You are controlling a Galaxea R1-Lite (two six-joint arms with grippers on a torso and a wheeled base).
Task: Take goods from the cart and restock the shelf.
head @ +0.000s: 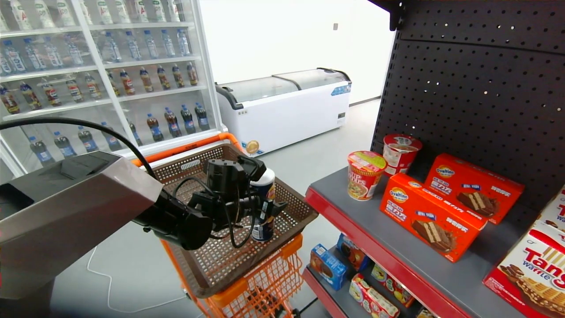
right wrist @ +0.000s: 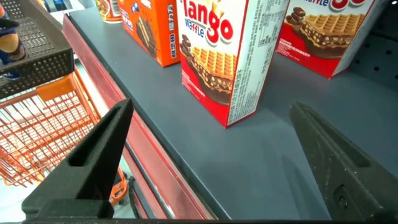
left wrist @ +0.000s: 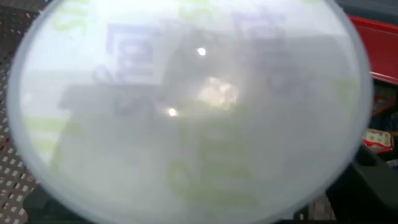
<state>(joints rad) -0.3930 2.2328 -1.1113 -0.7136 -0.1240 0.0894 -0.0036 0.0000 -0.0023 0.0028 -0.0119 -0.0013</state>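
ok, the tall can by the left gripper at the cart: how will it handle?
Probably rigid: the can shows a straight cylinder shape by the left gripper. Its glossy wall may slip or twist. Tall and narrow, so apt to tip when set down, then roll.

Head camera overlooks cart (head: 292, 191) and shelf (head: 335, 191) — right wrist close over that shelf (right wrist: 249, 168), left against a can (left wrist: 186, 118).

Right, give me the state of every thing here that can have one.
Blue cylindrical can with white lid, upright, lid on, in the brown perforated cart basket.
Left gripper, open around the can.
Right gripper, open, empty, above the grey shelf.
White chest freezer, glass lids shut.
Two paper noodle cups, upright, sealed.
Two orange flat cartons, closed, standing on their long edges.
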